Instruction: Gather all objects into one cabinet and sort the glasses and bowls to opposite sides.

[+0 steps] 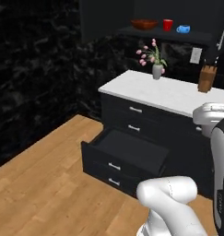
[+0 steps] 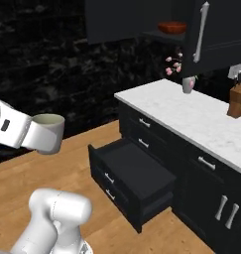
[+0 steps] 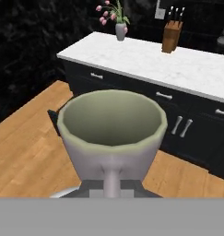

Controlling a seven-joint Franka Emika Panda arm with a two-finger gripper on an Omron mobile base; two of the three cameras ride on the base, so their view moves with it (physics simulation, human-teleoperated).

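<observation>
A grey-beige cup (image 2: 48, 131) is held out over the wooden floor, left of the counter, with my gripper (image 2: 38, 135) shut on its side. In the hand view the same cup (image 3: 112, 126) stands upright close in front, its pale inside empty, and it hides the fingertips. The black upper cabinet (image 1: 164, 35) is open. On its shelf sit, from left to right, a brown wooden bowl (image 1: 144, 24), a red cup (image 1: 167, 25) and a small blue mug (image 1: 183, 29). From the right, the wooden bowl (image 2: 171, 27) shows beside the cabinet's open door (image 2: 211, 34).
A black drawer (image 1: 127, 152) stands pulled open low in front of the counter. On the white countertop (image 1: 164, 94) are a grey vase of pink tulips (image 1: 156, 64) and a knife block (image 1: 207, 77). Wooden floor lies to the left.
</observation>
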